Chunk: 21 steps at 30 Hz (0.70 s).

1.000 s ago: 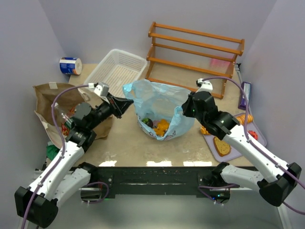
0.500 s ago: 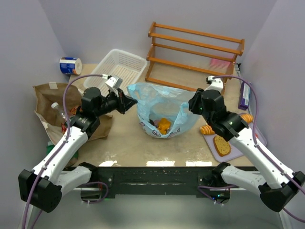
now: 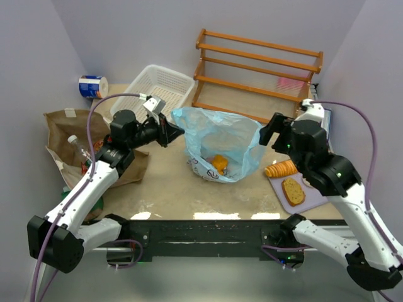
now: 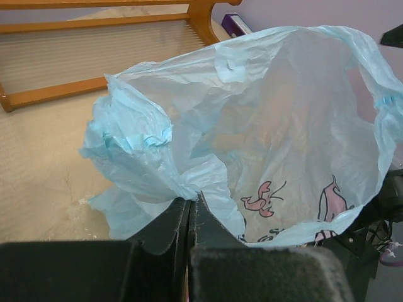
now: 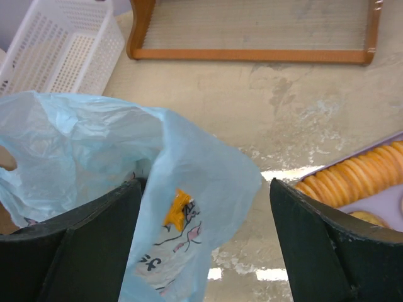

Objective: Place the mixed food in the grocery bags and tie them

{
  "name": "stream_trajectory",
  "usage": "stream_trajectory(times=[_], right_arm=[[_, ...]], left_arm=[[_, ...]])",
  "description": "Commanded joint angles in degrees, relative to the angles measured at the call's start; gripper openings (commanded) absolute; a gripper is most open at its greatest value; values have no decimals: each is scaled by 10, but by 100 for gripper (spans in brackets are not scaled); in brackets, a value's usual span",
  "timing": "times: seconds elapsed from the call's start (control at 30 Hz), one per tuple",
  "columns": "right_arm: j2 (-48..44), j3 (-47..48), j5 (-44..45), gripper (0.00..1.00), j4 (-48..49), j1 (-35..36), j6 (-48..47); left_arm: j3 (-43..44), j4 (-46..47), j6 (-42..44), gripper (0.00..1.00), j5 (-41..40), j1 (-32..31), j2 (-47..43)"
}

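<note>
A thin, crinkly, pale blue plastic bag (image 3: 220,141) with dark print stands open on the scuffed beige table top (image 3: 164,182), with pale lilac walls (image 3: 126,38) around. The left gripper (image 4: 191,211) has its jaws pressed together, pinching a bunched fold of the bag's rim. The right gripper (image 5: 204,207) has its jaws spread wide; the opposite rim rises between them, unpinched. A lumpy orange piece of food (image 3: 218,163) lies inside the bag, below and between both grippers. A creased brown paper bag (image 3: 66,135) lies behind the left gripper.

Pale lilac walls (image 3: 126,38) enclose a beige tabletop (image 3: 164,182) with a wooden rack (image 3: 261,43).
</note>
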Motion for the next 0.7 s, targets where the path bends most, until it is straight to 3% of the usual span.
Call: stream_trajectory(times=[0.0,0.03,0.2,0.33,0.43,0.53,0.67], right_arm=[[-40,70,42,92,-66,-4,15],[-43,77,54,99,-79,-4,19],[-6,34,121,99,-127,-18,26],[21,-65,-10,99,-56,-130,2],[41,-132,-116,98,-12,-252,-11],[69,-186,-158,99,6,-311,-24],[125,-217,-152,99,12,-335,-21]], left_arm=[[32,20,-10,0,-1,3,14],[32,20,-10,0,-3,2,17],[10,38,2,0,-8,3,6],[1,34,5,0,-10,3,0],[0,23,15,0,-19,3,-1],[-5,21,16,0,-19,3,-5],[-16,18,21,0,-23,3,-15]])
